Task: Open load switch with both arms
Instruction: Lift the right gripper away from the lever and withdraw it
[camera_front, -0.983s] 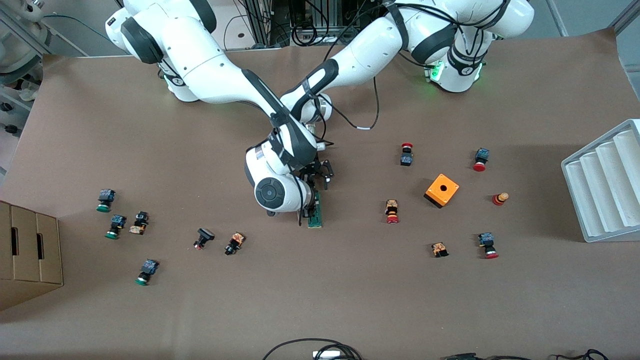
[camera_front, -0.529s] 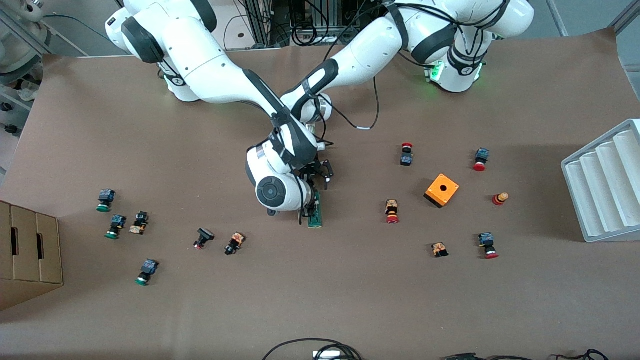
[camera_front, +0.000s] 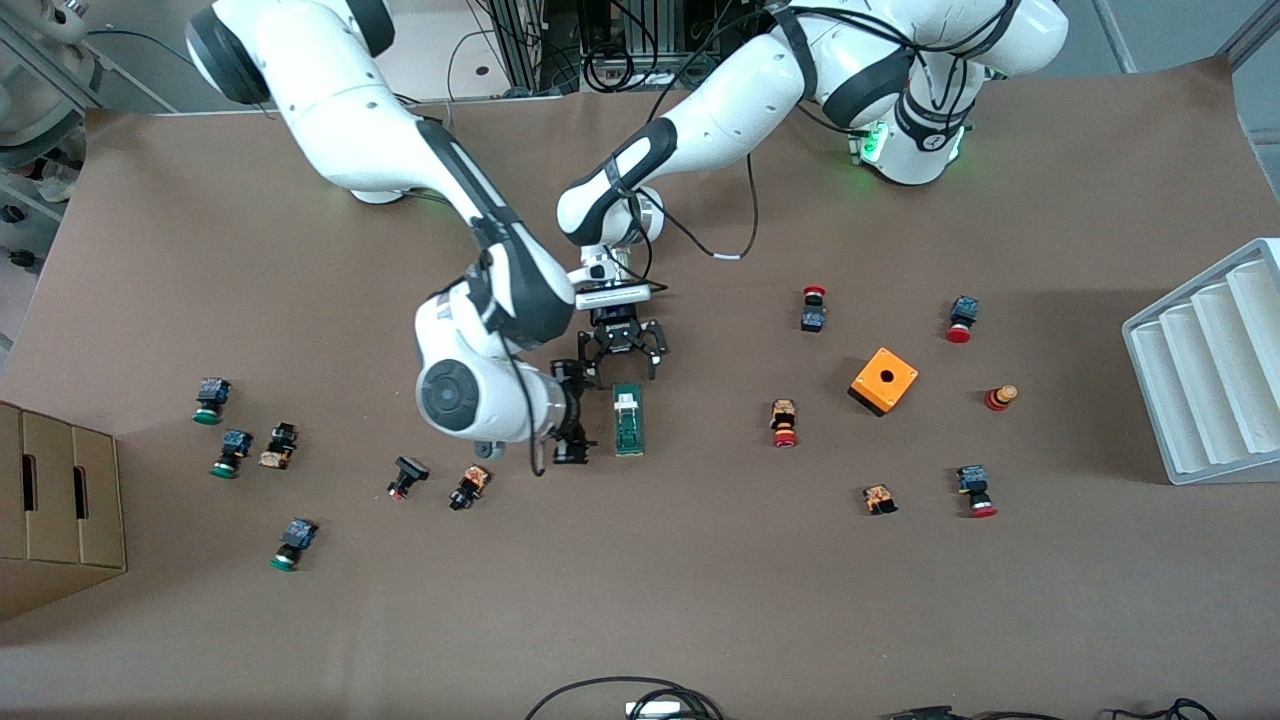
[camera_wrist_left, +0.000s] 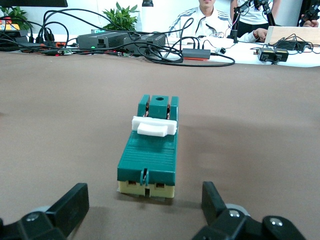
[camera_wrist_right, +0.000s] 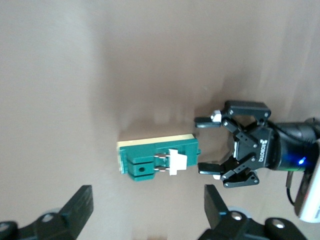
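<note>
The slim green load switch with a white sliding block (camera_front: 627, 420) lies free mid-desk, the left gripper (camera_front: 622, 358) at its farther end and the right gripper (camera_front: 572, 420) beside it, both with jaws spread and empty, apparently released.

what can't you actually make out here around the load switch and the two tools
- Front view: the right tool, beside the load switch, is partly hidden under its own arm's wrist.
- Front view: the white block on the load switch is too small to tell its setting.
- Left wrist view: the left tool is cut off by the bottom edge; only its fingertips show.
- Both wrist views: the load switch's underside is hidden against the table.
</note>
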